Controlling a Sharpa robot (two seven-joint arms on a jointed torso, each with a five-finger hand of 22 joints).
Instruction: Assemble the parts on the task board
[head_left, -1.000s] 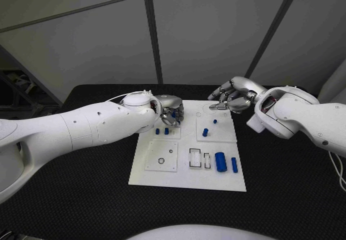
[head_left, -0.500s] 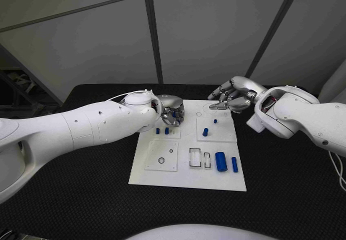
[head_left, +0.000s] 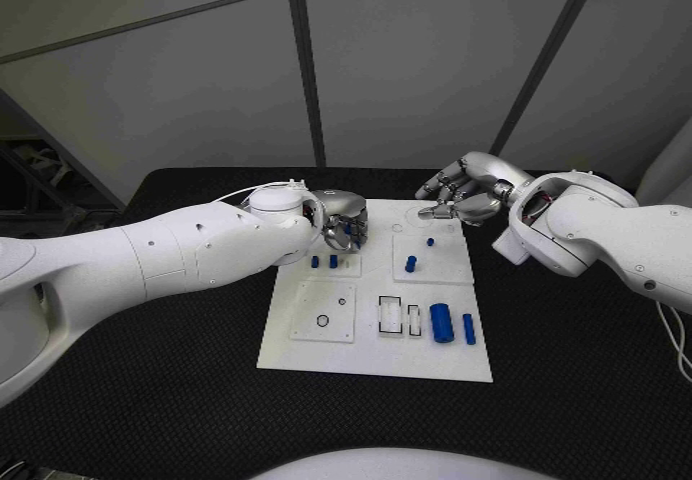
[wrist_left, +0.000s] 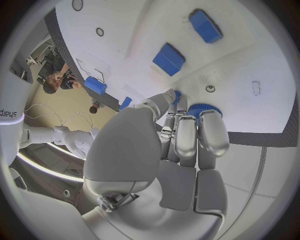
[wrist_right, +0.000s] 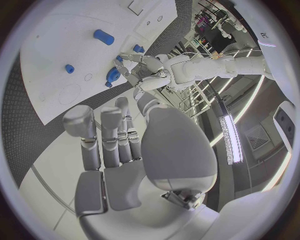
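Head view: task board (head_left: 378, 345) mid-table, left hand (head_left: 338, 222) at its far edge, right hand (head_left: 464, 193) beside, fingers curled, empty.
Left wrist view: fingertips (wrist_left: 201, 116) pinch ribbed blue gear (wrist_left: 199, 107); probably light, rigid, best held by the rim.

Right hand (wrist_right: 119, 150) with fingers (wrist_right: 81, 130) curled and empty, above the edge of the white task board (wrist_right: 56, 85); blue parts (wrist_right: 104, 36) stand on it; left hand (wrist_right: 128, 70) beyond holds a blue ridged part (wrist_right: 113, 75).
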